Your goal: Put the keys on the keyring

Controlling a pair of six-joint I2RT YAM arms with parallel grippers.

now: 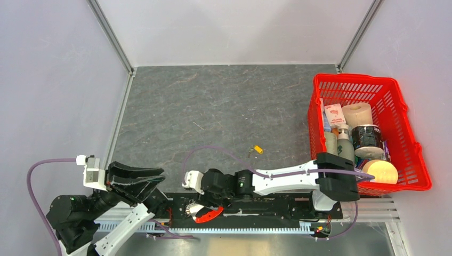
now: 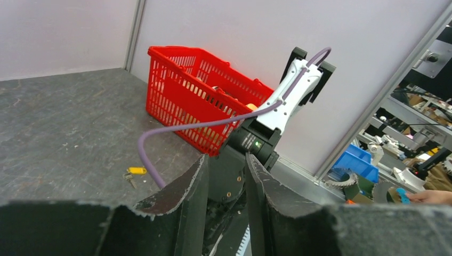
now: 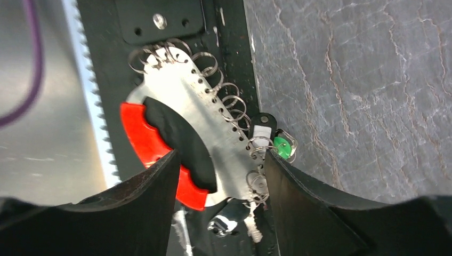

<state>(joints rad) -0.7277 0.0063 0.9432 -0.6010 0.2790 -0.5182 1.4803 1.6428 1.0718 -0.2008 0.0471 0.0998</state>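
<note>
Grey table [image 1: 213, 106]. Yellow-tagged key [image 1: 257, 149] lies loose mid-table, well apart from everything. Keyring [image 1: 208, 215] with red handle sits on black base rail [image 1: 266, 205] at near edge. Right gripper [image 1: 198, 209] low over keyring, jaws open. Left gripper [image 1: 161, 176] at lower left, pointing right, fingers slightly apart, nothing between. Red basket [image 1: 405, 133] at right edge, packed with bottles, paper roll, box.

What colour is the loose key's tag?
The loose key has a yellow tag; clearest in left wrist view.
</note>
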